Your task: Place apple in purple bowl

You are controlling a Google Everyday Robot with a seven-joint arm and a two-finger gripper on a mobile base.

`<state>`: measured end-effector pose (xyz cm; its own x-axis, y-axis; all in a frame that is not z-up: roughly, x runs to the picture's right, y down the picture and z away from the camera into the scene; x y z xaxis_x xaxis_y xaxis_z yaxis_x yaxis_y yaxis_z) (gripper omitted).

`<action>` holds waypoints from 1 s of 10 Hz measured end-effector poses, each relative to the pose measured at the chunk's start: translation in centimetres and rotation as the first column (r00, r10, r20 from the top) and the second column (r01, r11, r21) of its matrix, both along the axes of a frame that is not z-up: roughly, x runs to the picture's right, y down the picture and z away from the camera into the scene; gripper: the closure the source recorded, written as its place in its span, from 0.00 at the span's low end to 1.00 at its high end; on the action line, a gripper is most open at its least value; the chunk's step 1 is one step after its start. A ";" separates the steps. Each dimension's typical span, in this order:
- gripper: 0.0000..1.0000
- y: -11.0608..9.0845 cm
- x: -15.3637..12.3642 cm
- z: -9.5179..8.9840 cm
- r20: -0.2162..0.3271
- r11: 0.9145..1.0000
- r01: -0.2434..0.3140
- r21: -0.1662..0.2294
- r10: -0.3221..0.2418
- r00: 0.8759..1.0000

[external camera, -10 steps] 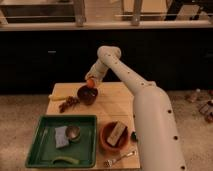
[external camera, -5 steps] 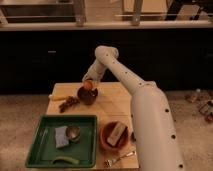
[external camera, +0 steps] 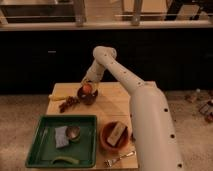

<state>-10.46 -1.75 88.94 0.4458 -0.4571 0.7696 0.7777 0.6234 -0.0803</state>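
The apple (external camera: pixel 88 88) is a small orange-red fruit at the tip of my gripper (external camera: pixel 89 86), right over the opening of the purple bowl (external camera: pixel 88 97). The gripper is opening around the apple and comes down from the arm at the back of the wooden table (external camera: pixel 112 105). The bowl stands at the back of the table, a little left of the middle. Its inside is dark and mostly hidden by the apple and the gripper.
A dark reddish-brown lumpy cluster (external camera: pixel 67 103) and a yellow object (external camera: pixel 56 97) lie left of the bowl. A green tray (external camera: pixel 45 150) at the front left holds a metal bowl (external camera: pixel 73 132) and a blue sponge (external camera: pixel 61 138). An orange terracotta bowl (external camera: pixel 103 141) and a fork (external camera: pixel 120 159) sit at the front.
The gripper with the apple has come down a little towards the purple bowl. Nothing else has moved.
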 end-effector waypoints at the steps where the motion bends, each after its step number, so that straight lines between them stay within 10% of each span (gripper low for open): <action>1: 0.67 0.2 0.0 -0.1 0.005 1.000 0.007 -0.008 -0.007 1.000; 6: 0.21 -0.2 0.2 0.1 0.011 1.000 0.011 -0.016 -0.011 1.000; 10: 0.20 -1.2 1.0 0.6 -0.012 1.000 -0.018 0.013 0.018 1.000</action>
<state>-9.43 -2.99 89.57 0.4630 -0.4588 0.7584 0.7656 0.6381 -0.0814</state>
